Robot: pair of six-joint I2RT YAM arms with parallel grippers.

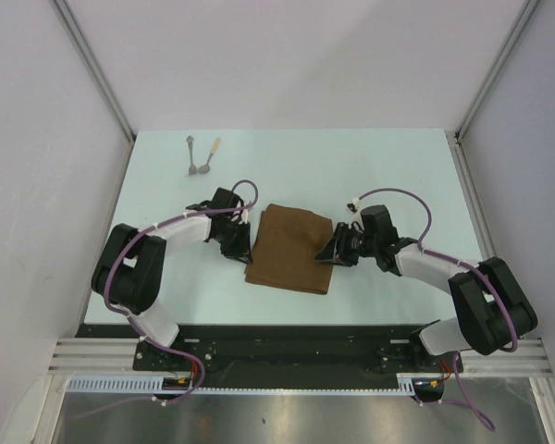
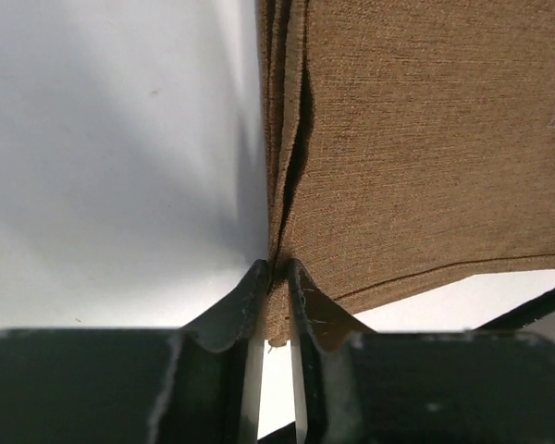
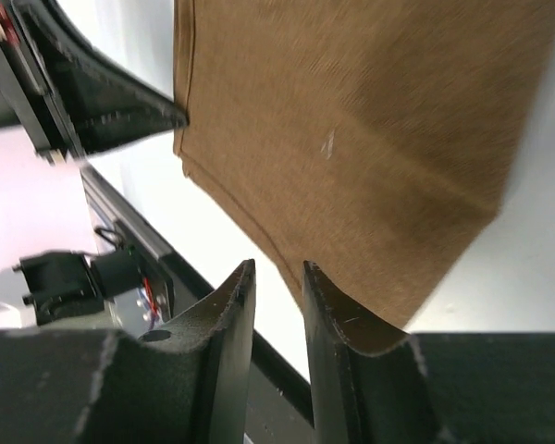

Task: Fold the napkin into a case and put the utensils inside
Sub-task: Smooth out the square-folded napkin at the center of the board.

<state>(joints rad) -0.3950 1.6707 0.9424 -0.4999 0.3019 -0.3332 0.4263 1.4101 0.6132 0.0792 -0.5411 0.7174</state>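
The brown napkin (image 1: pixel 291 248) lies folded into a rectangle mid-table. My left gripper (image 1: pixel 243 242) sits at its left edge; in the left wrist view the jaws (image 2: pixel 276 266) are nearly together with a corner of the layered napkin (image 2: pixel 425 139) pinched between them. My right gripper (image 1: pixel 326 248) is at the napkin's right edge. In its wrist view the jaws (image 3: pixel 277 266) stand narrowly apart, white table shows in the gap, and the napkin (image 3: pixel 351 120) lies just beyond the tips. The two utensils, grey-handled (image 1: pixel 193 154) and tan-handled (image 1: pixel 211 155), lie at the far left.
The white table (image 1: pixel 398 176) is enclosed by pale walls on three sides. A black rail (image 1: pixel 287 338) carrying the arm bases runs along the near edge. The left arm's black finger (image 3: pixel 102 102) shows across the napkin in the right wrist view.
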